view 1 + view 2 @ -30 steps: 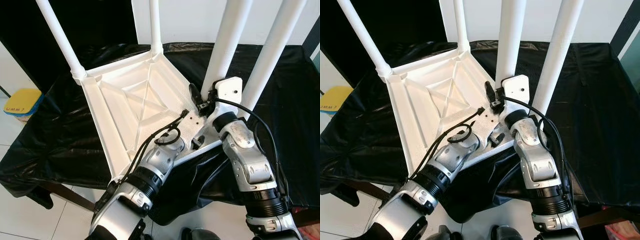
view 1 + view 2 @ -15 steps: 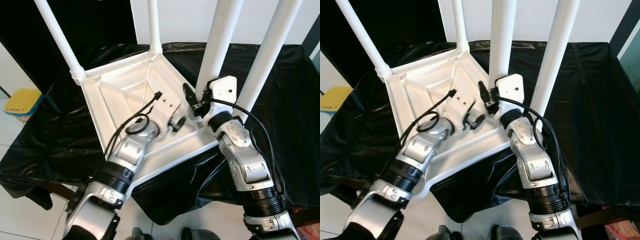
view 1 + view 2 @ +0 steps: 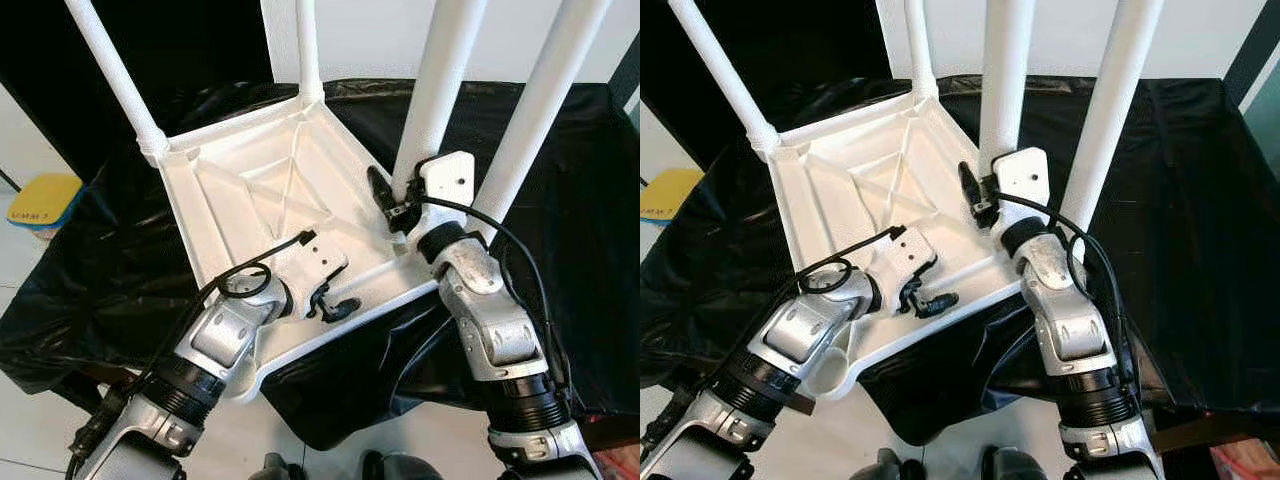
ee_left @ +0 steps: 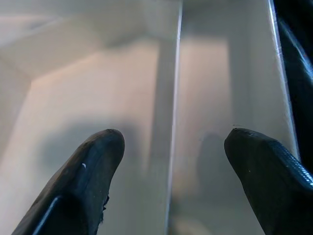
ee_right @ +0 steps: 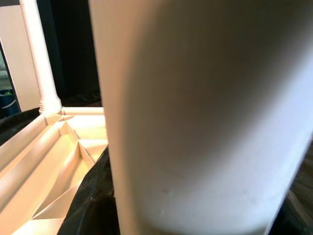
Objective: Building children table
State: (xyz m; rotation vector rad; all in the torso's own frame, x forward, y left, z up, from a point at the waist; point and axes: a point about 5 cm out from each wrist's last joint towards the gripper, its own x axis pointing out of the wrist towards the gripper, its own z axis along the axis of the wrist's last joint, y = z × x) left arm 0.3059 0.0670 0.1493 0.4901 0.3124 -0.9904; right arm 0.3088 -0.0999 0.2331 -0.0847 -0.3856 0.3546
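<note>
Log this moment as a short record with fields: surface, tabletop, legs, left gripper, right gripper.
surface: black sheet over a table
tabletop: white tabletop lying upside down, ribbed underside up
legs: four white legs standing upward
left gripper: left gripper open, over the tabletop's near edge
right gripper: right gripper at the base of one near leg; grip unclear

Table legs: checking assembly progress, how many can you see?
4 legs: one at the tabletop's left corner, one at its far corner, two beside the right gripper; none seems hidden.
</note>
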